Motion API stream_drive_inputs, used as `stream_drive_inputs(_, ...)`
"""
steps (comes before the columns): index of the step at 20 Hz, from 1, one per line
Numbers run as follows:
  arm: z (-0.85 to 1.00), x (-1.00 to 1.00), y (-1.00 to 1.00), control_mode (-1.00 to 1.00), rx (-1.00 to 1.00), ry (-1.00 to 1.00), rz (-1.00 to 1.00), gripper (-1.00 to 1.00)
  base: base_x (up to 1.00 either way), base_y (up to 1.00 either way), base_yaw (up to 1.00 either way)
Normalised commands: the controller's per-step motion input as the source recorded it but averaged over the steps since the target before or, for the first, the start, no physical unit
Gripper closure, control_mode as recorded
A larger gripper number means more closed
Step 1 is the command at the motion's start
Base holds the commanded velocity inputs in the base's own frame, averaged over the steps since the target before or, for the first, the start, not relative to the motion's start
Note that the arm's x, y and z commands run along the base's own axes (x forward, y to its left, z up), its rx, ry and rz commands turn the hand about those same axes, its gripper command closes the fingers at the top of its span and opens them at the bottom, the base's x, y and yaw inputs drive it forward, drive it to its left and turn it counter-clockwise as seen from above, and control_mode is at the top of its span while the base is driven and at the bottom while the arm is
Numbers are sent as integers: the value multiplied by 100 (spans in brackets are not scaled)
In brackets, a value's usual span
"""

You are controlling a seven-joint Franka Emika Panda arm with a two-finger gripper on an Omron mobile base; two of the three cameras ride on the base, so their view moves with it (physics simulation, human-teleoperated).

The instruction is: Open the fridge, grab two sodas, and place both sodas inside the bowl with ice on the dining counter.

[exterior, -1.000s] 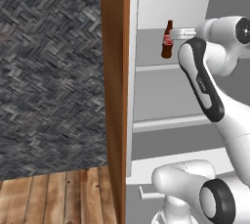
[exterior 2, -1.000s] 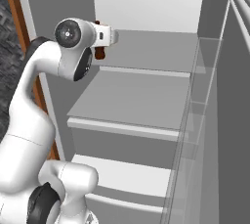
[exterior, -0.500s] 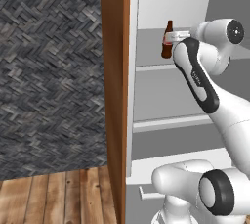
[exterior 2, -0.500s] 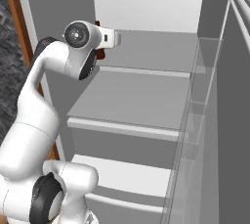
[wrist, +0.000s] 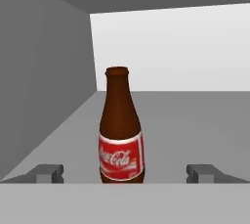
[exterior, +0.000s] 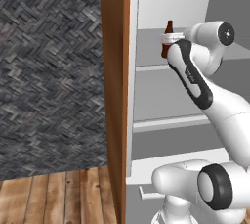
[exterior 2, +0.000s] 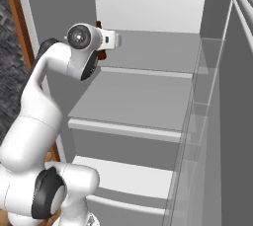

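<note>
The fridge [exterior: 166, 123] stands open, its white shelves bare except for one soda, a dark-brown cola bottle with a red label [wrist: 121, 135]. The bottle stands upright at the left end of the upper shelf [exterior: 167, 42], close to the side wall. My gripper [wrist: 126, 174] is open. Its two fingertips [wrist: 49, 173] sit on either side of the bottle's upper body with a gap on each side. From the left base view the hand [exterior: 168, 36] is level with the bottle's upper body, below the neck. The bowl and the dining counter are out of view.
The fridge's wood side panel [exterior: 114, 96] rises left of the opening, with a dark herringbone wall [exterior: 49, 71] beyond it. The open fridge door [exterior 2: 217, 121], with clear bins, stands at the right. A wooden floor [exterior: 58, 198] lies below.
The arm has swung left and reached further into the upper shelf, bringing the open hand up to the cola bottle. The bottle has not moved.
</note>
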Motion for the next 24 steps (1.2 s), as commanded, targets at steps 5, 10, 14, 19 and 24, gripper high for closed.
stream_drive_inputs(5,0,19,3,-100,0,0,0,-100,0,0,0)
stream_drive_inputs(10,-1,20,3,-100,0,0,0,-100,0,0,0)
stream_drive_inputs(14,-6,20,7,-100,0,1,0,-100,0,0,0)
stream_drive_inputs(19,-5,19,5,-100,0,0,0,-100,0,0,0)
stream_drive_inputs(24,-5,19,0,-100,0,0,1,100,0,0,0)
